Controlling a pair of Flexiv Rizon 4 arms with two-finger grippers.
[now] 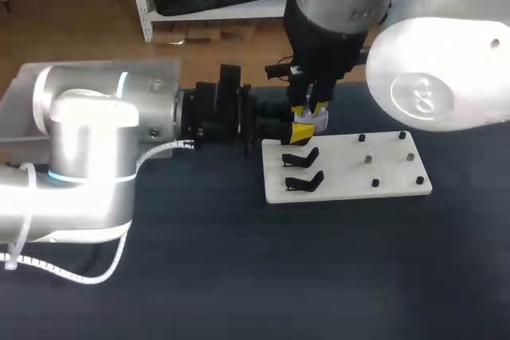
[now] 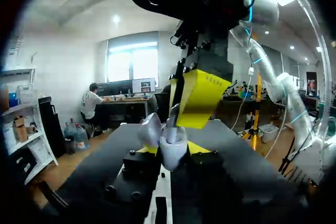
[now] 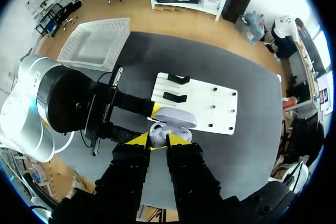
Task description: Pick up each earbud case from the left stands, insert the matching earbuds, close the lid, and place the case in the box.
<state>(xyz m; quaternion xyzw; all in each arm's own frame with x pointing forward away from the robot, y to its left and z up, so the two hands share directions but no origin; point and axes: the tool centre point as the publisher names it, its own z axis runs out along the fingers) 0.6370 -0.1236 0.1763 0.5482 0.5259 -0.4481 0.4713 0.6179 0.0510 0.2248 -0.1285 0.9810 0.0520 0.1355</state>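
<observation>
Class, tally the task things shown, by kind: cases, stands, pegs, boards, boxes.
Case: 1
Stands: 2
Pegs: 6
Board: 1
Box: 1
Total: 11

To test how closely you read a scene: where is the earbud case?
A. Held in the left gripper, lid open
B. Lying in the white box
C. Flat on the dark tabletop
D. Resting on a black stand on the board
A: the left wrist view shows the earbud case with its lid raised, clamped between the left gripper's yellow tips, clear of the stands.
</observation>
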